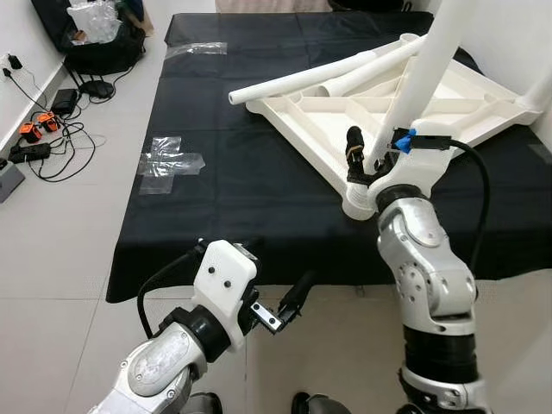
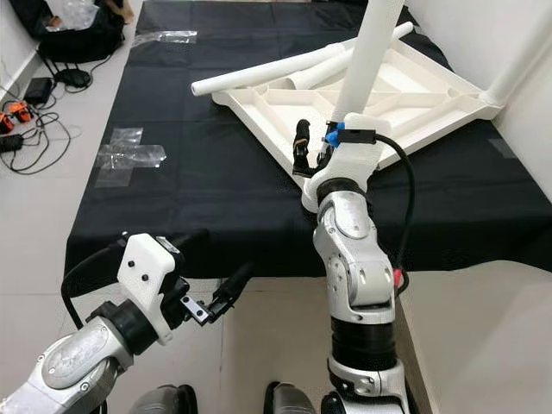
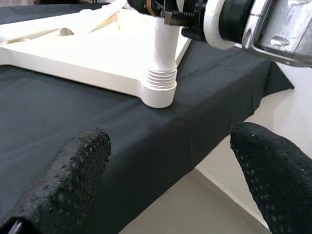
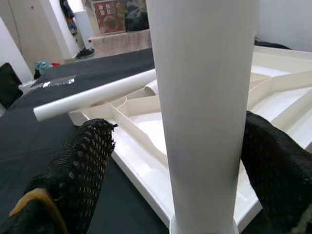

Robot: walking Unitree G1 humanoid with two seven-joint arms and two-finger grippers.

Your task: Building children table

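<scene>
Left tool [image 1: 289,306] nearest, fingers apart, empty, hovering off black cloth [image 1: 233,172] edge. Right tool [image 1: 366,157] straddles upright leg [image 2: 366,60] in corner socket of upturned tabletop [image 1: 388,108]; grip contact unclear. Judged step: screwing leg in. Next: twist leg home, keeping it plumb.

Right arm was raised upright from the elbow, forearm vertical, wrist bent forward. Right pincer [image 2: 312,147] sat at the base of the leg [image 2: 366,52], its black fingers [image 4: 83,165] either side of the tube; contact looked close but a small gap showed on one side, so grip unclear. Left arm was held low, elbow bent, forearm angled forward and to the right. Left pincer [image 1: 289,306] hovered off the near edge of the table [image 1: 216,259], fingers [image 3: 73,170] spread wide, nothing between them.
</scene>
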